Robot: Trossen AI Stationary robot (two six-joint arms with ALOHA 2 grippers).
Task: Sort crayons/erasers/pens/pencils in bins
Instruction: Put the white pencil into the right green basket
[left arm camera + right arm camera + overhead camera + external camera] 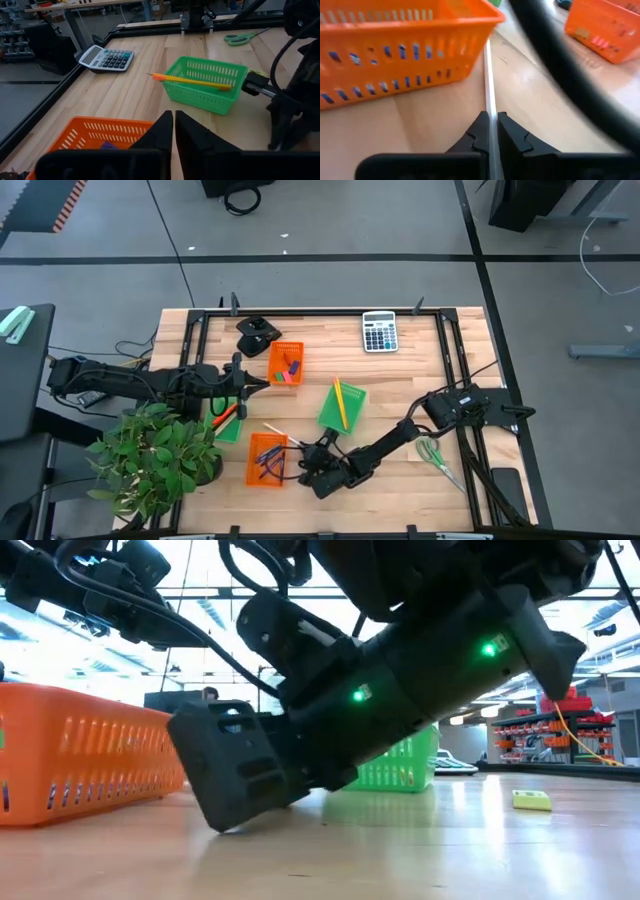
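A pale thin pencil [489,75] lies on the table beside the near orange bin [267,459], which holds dark pens. My right gripper [312,452] is low at the table, shut on the pencil's end; it also shows in the low view [230,810]. My left gripper [262,383] is shut and empty, beside the far orange bin [286,363], which holds erasers. A green bin [342,406] holds yellow pencils. Another green bin [228,422] holds red crayons and is partly hidden by a plant. A yellow eraser [531,800] lies on the table. My right gripper pinches the pencil between its two fingers [479,131], near the pencil's end [491,125] that points to the table's right. The fingers come low and slanting from the table's right and lie about along the pencil. The rest of the pencil [488,55] lies on the table along the bin's wall.
A grey calculator [379,331] lies at the far edge. Green-handled scissors [437,457] lie near the right arm. A potted plant [155,455] stands at the near left corner. A small black object [257,333] sits far of the eraser bin.
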